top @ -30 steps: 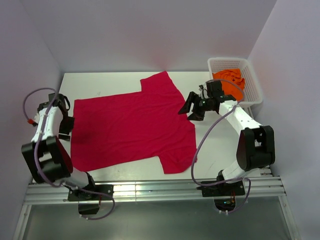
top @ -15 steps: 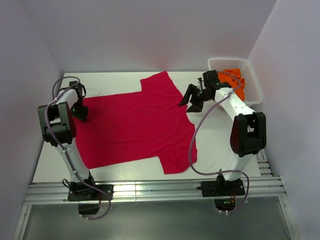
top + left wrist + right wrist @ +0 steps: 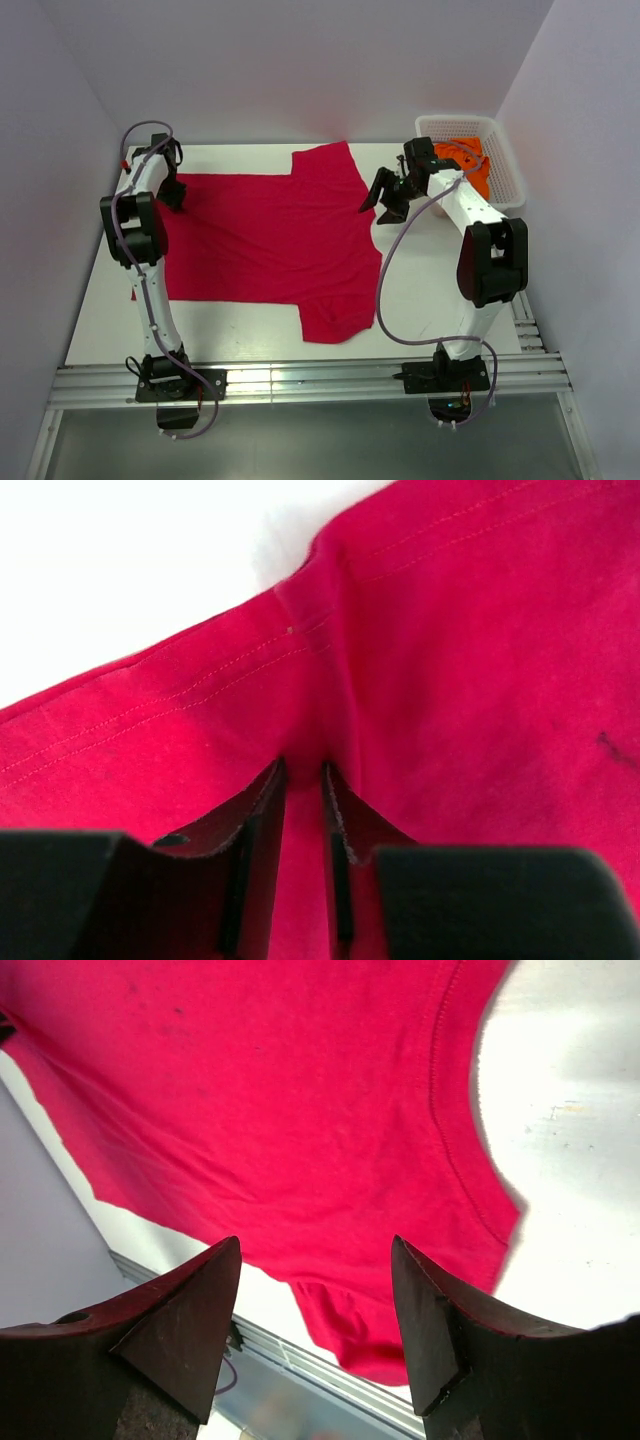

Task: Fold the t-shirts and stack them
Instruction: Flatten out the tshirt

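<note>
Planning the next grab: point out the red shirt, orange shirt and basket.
red t-shirt (image 3: 270, 240), top view, middle of its body
orange t-shirt (image 3: 470, 152), top view, bunched cloth
basket (image 3: 457, 120), top view, far rim

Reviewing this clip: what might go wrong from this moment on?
The left gripper pinches only a thin ridge of the red t-shirt near its hem; it may slip out on a pull. The right gripper hangs open, holding nothing, so a one-sided pull could skew or bunch the cloth.

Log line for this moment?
left hand shut on red t-shirt | right hand open above it | orange t-shirt in basket
</note>
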`<state>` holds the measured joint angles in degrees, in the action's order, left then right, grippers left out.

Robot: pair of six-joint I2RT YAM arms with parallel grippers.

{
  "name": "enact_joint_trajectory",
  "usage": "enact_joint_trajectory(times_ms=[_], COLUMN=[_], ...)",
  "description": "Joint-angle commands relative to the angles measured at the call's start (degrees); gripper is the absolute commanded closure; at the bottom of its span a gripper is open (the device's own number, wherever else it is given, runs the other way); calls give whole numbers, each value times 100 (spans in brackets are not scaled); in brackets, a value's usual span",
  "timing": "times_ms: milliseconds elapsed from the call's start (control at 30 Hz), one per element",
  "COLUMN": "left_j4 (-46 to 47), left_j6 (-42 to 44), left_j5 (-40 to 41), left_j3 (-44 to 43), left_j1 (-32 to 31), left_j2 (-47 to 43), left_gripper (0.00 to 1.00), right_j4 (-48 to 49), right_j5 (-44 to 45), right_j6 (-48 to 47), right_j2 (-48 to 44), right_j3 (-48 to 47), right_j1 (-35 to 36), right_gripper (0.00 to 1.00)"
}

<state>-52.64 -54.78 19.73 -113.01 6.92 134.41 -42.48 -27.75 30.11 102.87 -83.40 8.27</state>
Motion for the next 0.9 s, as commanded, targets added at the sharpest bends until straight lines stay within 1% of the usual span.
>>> enact_joint_trajectory(times_ms=[0, 67, 133, 167, 200, 267, 300, 333, 367, 433, 467, 500, 533, 567, 600, 633, 667, 700, 733, 767, 800, 833, 867], left_j4=[-105, -167, -106, -80, -106, -185, -298, -360, -430, -562, -598, -607, -546, -380, -65, 330, 508, 718, 973, 879, 757, 564, 144], left_j6=[38, 56, 82, 91, 82, 91, 99, 108, 117, 196, 266, 441, 529, 652, 1036, 1170, 1250, 1347, 1435, 1322, 1112, 1032, 883], left_j5=[-232, -276, -285, -294, -276, -215, -163, -101, -22, 145, 224, 616, 1003, 1329, 1584, 1561, 1239, 635, -807, -1100, -1024, -858, -561], left_j3=[-570, -722, -740, -705, -687, -670, -591, -521, -285, 41, 390, 577, 787, 1320, 1656, 1938, 2524, 2912, 3282, 3738, 3873, 3944, 4040], left_j1=[-33, -24, -24, -15, -15, 2, 20, 38, 38, 38, -6, -67, -198, -600, -917, -1408, -1517, -1527, -1274, -1089, -992, -1017, -1026], left_j2=[542, 429, 245, 9, -107, -483, -625, -792, -1176, -1644, -2177, -2495, -2829, -3624, -4041, -4376, -4841, -5010, -5160, -5205, -5258, -5328, -5477], left_gripper=[71, 64, 42, 21, 13, 3, 0, 0, 1, 0, 1, 2, 2, 1, 1, 1, 0, 0, 0, 1, 1, 1, 1], right_j4=[-111, -94, -33, 20, 46, 73, 38, 38, 29, 20, -14, -154, -225, -269, -252, -191, 114, 317, 371, 424, 529, 513, 452], right_j5=[103, 103, 103, 129, 147, 287, 557, 664, 918, 1139, 1270, 1646, 1919, 2183, 2412, 2762, 2949, 2968, 2681, 2017, 1436, 699, 727], right_j6=[-110, -128, -154, -172, -224, -286, -347, -383, -426, -558, -576, -602, -594, -542, -454, -401, -131, 177, 606, 906, 761, 673, 550], right_j2=[67, 32, -21, -100, -161, -406, -521, -783, -943, -1311, -1696, -1900, -2329, -2576, -2849, -3321, -3561, -3781, -4018, -3994, -3898, -3706, -3687], right_j3=[-265, -265, -247, -239, -239, -230, -256, -274, -291, -274, -265, -248, -213, -47, 103, 296, 828, 1216, 1612, 2138, 2265, 2292, 2319], right_j1=[25, 25, 25, 25, 25, 25, 34, 34, 43, 78, 121, 148, 209, 393, 499, 604, 684, 676, 597, 449, 143, 122, 174], right_gripper=[31, 30, 28, 27, 26, 16, 9, 0, 0, 0, 0, 0, 0, 0, 0, 0, 0, 0, 0, 0, 3, 7, 9])
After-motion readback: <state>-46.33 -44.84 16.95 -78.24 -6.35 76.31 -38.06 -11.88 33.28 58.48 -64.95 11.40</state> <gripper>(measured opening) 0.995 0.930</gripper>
